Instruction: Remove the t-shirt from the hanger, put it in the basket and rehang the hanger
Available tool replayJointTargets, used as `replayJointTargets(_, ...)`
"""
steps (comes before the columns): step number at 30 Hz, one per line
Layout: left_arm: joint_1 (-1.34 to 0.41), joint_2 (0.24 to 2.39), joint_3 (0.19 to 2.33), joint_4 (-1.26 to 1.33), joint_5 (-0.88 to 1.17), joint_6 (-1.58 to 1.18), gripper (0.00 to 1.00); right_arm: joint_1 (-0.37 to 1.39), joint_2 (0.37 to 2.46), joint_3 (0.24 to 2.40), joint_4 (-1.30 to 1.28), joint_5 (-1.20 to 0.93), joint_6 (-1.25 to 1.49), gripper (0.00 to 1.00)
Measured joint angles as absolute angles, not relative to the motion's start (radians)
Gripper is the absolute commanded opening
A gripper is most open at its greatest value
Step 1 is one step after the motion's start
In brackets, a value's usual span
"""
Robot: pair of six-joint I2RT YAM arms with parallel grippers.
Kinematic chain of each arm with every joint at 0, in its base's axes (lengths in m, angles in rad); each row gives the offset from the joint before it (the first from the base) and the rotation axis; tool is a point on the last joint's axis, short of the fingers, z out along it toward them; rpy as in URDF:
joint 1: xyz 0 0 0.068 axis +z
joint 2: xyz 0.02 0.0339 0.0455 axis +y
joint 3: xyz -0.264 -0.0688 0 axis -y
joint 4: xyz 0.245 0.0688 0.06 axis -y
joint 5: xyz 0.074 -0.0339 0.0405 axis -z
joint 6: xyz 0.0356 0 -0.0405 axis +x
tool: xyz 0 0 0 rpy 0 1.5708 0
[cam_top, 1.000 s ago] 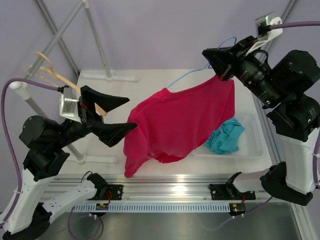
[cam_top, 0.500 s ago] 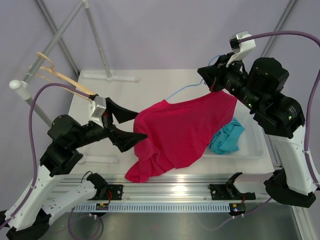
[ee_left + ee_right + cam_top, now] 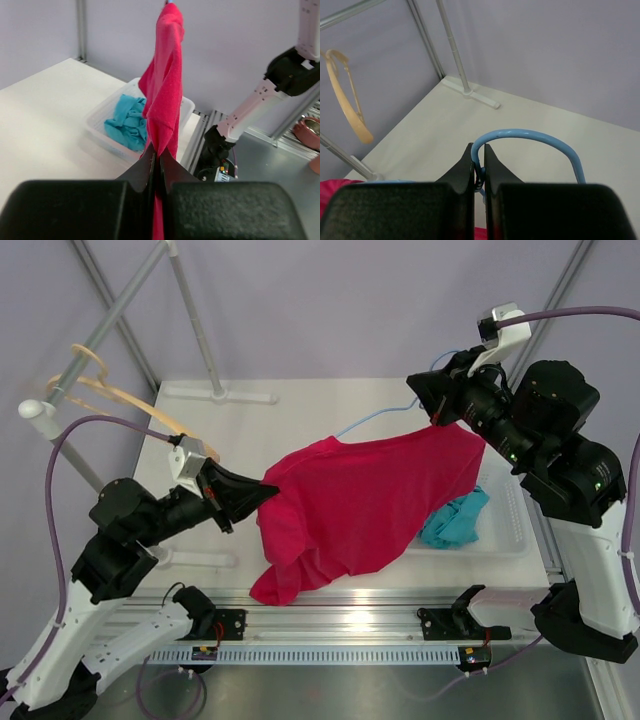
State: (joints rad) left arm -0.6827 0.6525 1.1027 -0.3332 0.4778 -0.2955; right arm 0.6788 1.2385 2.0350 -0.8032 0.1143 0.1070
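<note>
The left end effector [image 3: 262, 492] is pinching the red fabric t-shirt [image 3: 370, 500], which is hanging, not yet removed, on the thin light-blue hanger [image 3: 375, 418] that the right end effector [image 3: 432, 405] is clamping.

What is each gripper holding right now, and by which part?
The left gripper is shut on the red t-shirt, pinching fabric at its left edge; the right gripper is shut on the blue hanger, at the base of its hook.

Lab: aluminium mounting rail [image 3: 340, 612], plain backdrop [image 3: 330, 300]
</note>
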Motion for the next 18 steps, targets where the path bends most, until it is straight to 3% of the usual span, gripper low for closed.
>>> replayJointTargets(18, -0.688, 0.563, 1.194, -0.55, 0.001, -0.374, 0.0, 0.681, 1.191, 2.009, -0.813, 0.259, 0.089, 0.0)
